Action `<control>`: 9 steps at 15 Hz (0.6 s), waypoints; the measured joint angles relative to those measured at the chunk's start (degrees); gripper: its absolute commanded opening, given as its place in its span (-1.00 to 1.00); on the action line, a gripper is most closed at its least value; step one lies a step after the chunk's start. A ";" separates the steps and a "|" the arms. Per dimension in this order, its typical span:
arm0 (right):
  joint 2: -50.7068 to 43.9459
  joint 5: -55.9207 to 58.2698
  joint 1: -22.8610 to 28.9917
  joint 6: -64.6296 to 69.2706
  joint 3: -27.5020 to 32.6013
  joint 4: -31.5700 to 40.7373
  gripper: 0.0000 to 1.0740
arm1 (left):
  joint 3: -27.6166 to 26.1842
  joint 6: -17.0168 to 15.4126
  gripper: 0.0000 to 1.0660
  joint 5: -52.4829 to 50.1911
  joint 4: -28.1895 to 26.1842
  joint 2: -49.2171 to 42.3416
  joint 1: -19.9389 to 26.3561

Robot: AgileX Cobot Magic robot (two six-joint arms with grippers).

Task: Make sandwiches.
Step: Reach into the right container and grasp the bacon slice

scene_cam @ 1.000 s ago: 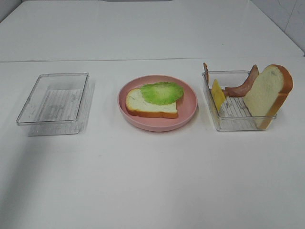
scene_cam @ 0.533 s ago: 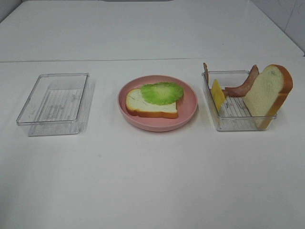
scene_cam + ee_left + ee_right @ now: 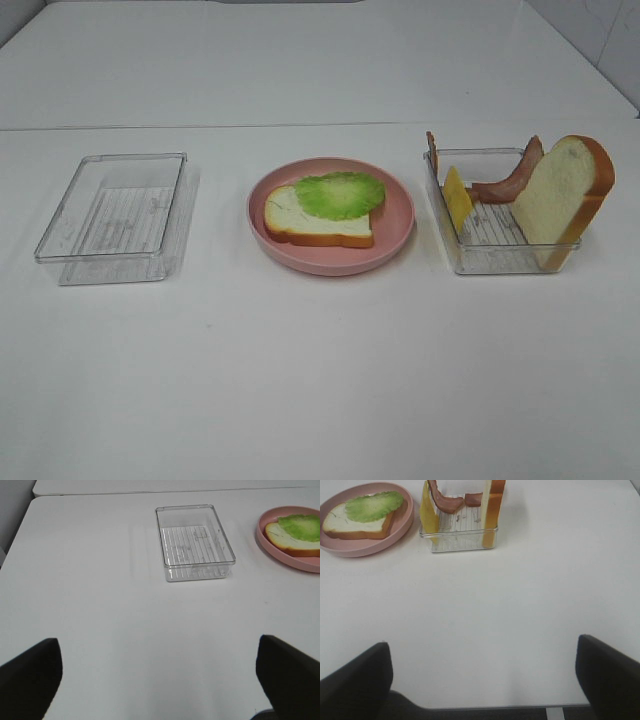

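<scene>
One white bread slice [image 3: 312,224] lies on the pink plate [image 3: 400,215] with a green lettuce leaf [image 3: 340,193] on top. A second bread slice [image 3: 562,200] stands on edge in the right clear tray [image 3: 500,258], beside a bacon strip [image 3: 508,182] and a yellow cheese slice [image 3: 457,198]. Neither gripper shows in the exterior view. My left gripper [image 3: 160,680] is open over bare table, short of the empty tray [image 3: 197,572]. The right gripper [image 3: 482,680] is open too, well short of the food tray [image 3: 457,540], with the plate [image 3: 365,550] off to one side.
An empty clear tray [image 3: 115,268] stands on the left of the white table. A seam runs across the table behind the plate and trays. In the left wrist view the plate [image 3: 292,562] with bread and lettuce shows at the frame's edge.
</scene>
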 measured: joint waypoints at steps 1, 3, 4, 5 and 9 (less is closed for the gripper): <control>0.00 0.00 0.00 0.00 0.00 0.00 0.80 | 0.17 0.00 0.84 0.46 0.00 -1.66 0.00; 0.00 0.00 0.00 0.00 0.00 0.00 0.80 | 0.46 0.00 0.83 0.92 0.06 -2.64 0.00; 0.00 0.00 0.00 0.00 0.00 0.00 0.80 | 0.46 0.00 0.83 0.92 0.06 -2.64 0.00; 0.00 0.00 0.00 0.00 0.00 0.00 0.80 | 0.46 0.00 0.83 0.92 0.06 -2.64 0.00; 0.00 0.00 0.00 0.00 0.00 0.00 0.80 | 0.46 0.00 0.83 0.92 0.06 -2.64 0.00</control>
